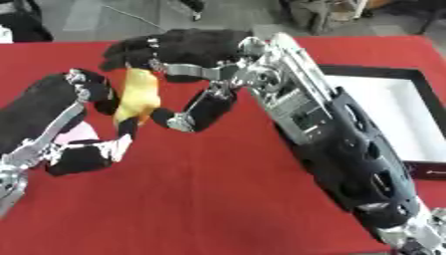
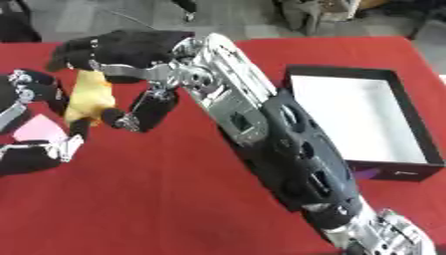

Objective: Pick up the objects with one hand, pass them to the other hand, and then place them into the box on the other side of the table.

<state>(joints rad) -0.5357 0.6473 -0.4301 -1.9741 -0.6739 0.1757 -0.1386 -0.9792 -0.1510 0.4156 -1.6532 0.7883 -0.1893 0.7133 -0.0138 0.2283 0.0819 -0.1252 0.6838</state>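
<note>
Object: a soft yellow, oblong thing with an orange tinge (image 1: 139,97), perhaps a plush toy or a fruit shape, is held upright in the air above the left half of the red tablecloth-covered table (image 1: 218,199), between the two robot hands.

Right hand: the black-and-silver right hand (image 1: 178,52) reaches across from the right side, its black-gloved fingers stretched nearly straight over the top of the yellow thing and its thumb bent in beneath, just beside the lower end of the thing.

Left hand: the black left hand (image 1: 83,99) comes in from the left edge, fingers curled around the lower left side of the yellow thing; both hands touch it at once. How far the far-side fingers wrap cannot be told.

Right arm: the long silver and black forearm (image 2: 261,129) runs diagonally from the lower right corner to the upper left, crossing the middle of the table.

Box: a shallow rectangular box with black walls and a white floor (image 2: 409,124) sits on the right side of the table, well apart from the yellow thing.

Other: a pale pink flat piece (image 2: 39,128) shows near the left hand, partly hidden; what it is cannot be made out.
</note>
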